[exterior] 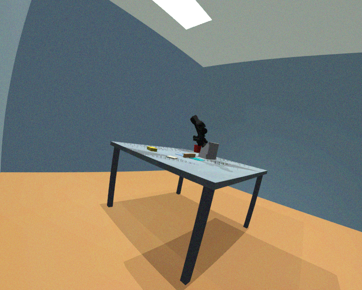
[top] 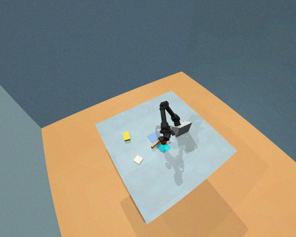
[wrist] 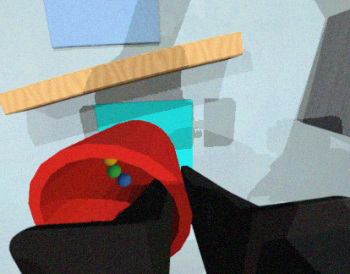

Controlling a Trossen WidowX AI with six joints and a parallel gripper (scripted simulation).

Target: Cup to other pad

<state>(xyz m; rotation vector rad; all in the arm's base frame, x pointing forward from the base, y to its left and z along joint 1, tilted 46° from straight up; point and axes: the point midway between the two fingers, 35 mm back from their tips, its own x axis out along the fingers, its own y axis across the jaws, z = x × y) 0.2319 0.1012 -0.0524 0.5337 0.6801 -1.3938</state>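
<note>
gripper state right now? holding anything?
Gripper: closed on the rim of the red cup, marbles inside, held above the cyan pad.

arm point(top: 164, 114): black, bent over the counter's point(top: 194, 163) middle
gripper point(top: 164, 136): clamped on the red cup point(top: 164, 141), above the cyan pad point(top: 164, 147)
wooden bar point(top: 154, 144): between the cyan pad and pale blue pad point(top: 152, 137)
</note>
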